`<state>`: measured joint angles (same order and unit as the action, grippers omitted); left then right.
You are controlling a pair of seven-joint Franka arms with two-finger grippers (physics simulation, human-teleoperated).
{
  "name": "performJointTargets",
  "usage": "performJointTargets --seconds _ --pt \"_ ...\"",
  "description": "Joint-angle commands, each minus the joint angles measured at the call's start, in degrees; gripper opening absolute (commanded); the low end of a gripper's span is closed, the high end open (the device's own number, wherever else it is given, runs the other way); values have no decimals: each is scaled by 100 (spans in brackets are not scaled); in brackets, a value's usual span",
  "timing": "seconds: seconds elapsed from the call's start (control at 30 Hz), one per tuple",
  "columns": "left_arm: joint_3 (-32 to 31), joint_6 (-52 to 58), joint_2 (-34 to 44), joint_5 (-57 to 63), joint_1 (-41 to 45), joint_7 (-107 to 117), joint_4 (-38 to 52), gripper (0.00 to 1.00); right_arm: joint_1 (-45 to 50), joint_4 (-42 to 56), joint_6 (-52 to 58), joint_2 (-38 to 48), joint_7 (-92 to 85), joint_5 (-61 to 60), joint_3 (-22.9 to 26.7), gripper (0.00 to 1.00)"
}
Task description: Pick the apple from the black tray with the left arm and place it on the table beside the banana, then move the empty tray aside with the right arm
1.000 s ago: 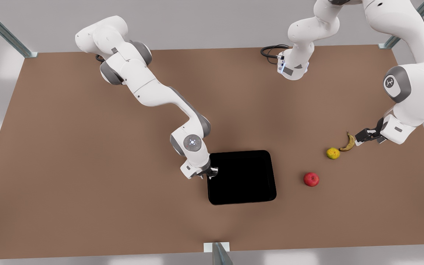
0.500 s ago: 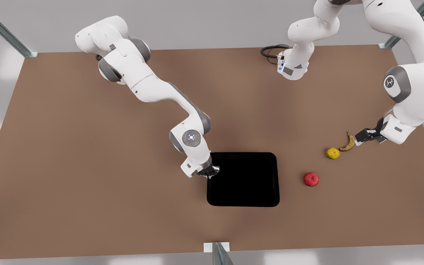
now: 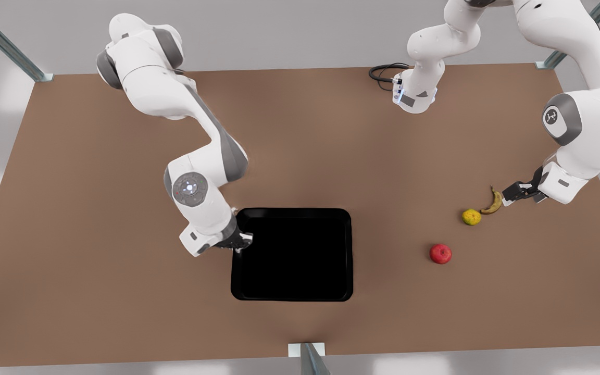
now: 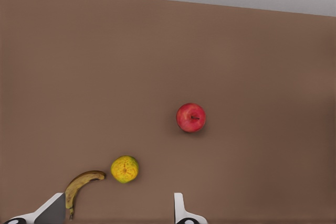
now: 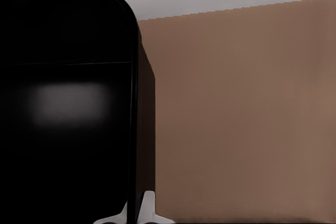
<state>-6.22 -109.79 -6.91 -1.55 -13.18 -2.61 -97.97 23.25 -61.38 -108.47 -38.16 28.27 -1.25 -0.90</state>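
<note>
Front view: right end effector (image 3: pixel 238 242) clamps black tray (image 3: pixel 295 255) rim.

You are looking at a large flat matte black tray (image 3: pixel 300 260) held empty above the wide brown table (image 3: pixel 97 208). The glossy red apple (image 3: pixel 440 253) is sitting right of it, near the brown-blotched yellow banana (image 3: pixel 493 203).

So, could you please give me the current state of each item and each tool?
black tray: empty, lifted off the table, rim gripped
apple: on the table, free
banana: on the table, free
yellow-green fruit: beside banana
right tool: shut on tray rim
left tool: open, by banana
</note>
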Motion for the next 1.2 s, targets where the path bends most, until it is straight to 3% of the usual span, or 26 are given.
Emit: performJointTargets --seconds 0.0,0.47,1.0,1.07,1.1,1.13,1.17 --pt "-2 2 5 5 0 6 6 100 -75 3 1091 98 -3239 -507 354 14" --pt "-2 2 -3 5 9 6 -2 100 -162 -59 1979 204 -7098 -2441 3623 14" --pt "-46 134 -100 304 141 155 261 100 -576 -103 1250 -921 -7221 -2573 3835 19" --pt "-46 160 -118 330 149 94 252 100 -576 -103 1241 -921 -7195 -2582 3835 41" --pt "-46 160 -118 339 141 -20 252 100 -576 -103 1241 -930 -7169 -2634 3835 74" --pt "-46 160 -118 339 141 -12 252 100 -602 -103 1250 -930 -7169 -2784 3835 91" --pt "-46 160 -118 348 141 -12 252 100 -611 -103 1250 -921 -7177 -2793 3835 98"
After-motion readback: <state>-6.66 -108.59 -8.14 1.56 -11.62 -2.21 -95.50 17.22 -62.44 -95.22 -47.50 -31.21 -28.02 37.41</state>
